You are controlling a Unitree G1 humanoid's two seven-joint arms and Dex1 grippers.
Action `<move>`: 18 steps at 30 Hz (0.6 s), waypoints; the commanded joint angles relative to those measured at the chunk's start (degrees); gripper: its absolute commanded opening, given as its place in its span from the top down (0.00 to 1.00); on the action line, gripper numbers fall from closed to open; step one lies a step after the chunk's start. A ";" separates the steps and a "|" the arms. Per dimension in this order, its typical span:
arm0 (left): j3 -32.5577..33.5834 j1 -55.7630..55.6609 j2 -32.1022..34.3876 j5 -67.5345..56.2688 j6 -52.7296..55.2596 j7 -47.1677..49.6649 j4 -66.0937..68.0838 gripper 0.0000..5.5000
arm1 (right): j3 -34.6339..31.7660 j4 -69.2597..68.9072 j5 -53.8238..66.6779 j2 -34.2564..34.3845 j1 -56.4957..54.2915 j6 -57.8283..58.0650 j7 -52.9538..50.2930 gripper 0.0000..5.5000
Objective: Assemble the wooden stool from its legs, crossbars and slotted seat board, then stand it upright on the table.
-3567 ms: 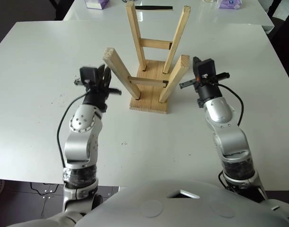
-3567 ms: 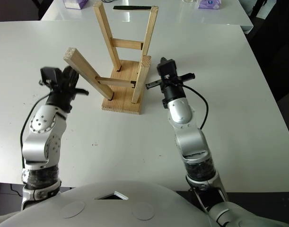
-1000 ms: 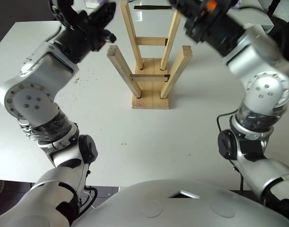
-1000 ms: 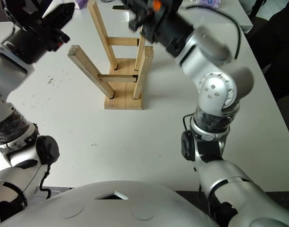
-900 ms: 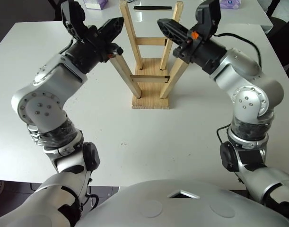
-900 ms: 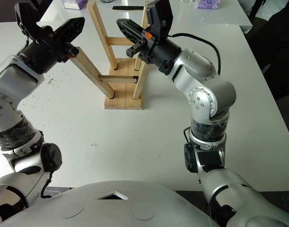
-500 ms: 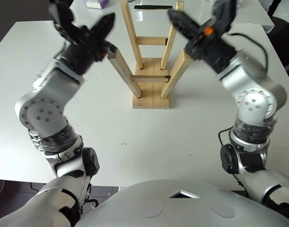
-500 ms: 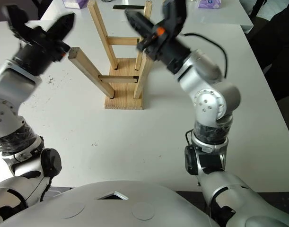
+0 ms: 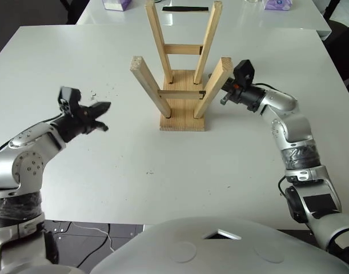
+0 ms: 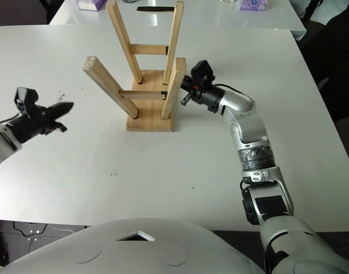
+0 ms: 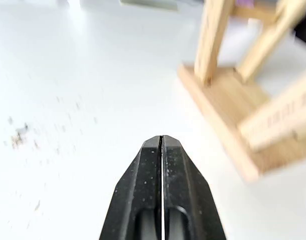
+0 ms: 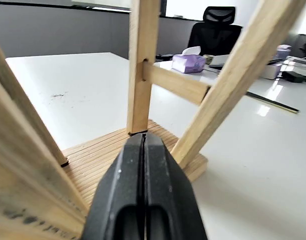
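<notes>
The wooden stool stands upside down at the table's middle, its slotted seat board (image 9: 183, 119) flat on the table and its legs pointing up. Two crossbars (image 9: 184, 49) (image 9: 180, 94) join the legs. My right gripper (image 10: 185, 89) is shut with nothing in it, its tips right beside the near right leg (image 9: 213, 84); in the right wrist view the shut fingers (image 12: 144, 137) point at the seat board (image 12: 107, 155). My left gripper (image 9: 104, 116) is shut and empty, low over the table well to the left of the stool (image 11: 228, 95).
Dark crumbs (image 9: 95, 93) lie on the white table (image 9: 163, 171) near my left gripper. Two tissue boxes (image 9: 117, 4) (image 9: 276, 4) and a black strip (image 9: 185, 9) lie on the far table. The front half of the table offers free room.
Both arms have come down from beside the leg tops. The left one swung out to the left, the right one dropped next to the near right leg. Both grippers went from open to shut.
</notes>
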 commanded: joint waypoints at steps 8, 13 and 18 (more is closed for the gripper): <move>-10.84 4.72 -7.79 3.51 -6.20 -2.59 -10.85 0.99 | -0.03 9.18 -1.11 -1.66 -5.62 -4.95 10.80 1.00; -11.24 10.66 -12.59 5.37 -8.40 2.21 -16.07 0.99 | 2.53 16.76 -3.46 -0.87 -13.26 -6.96 17.99 1.00; -10.91 12.45 -15.45 7.72 -10.44 4.94 -16.81 0.99 | 4.75 15.09 -3.28 -0.68 -12.85 -7.06 24.94 1.00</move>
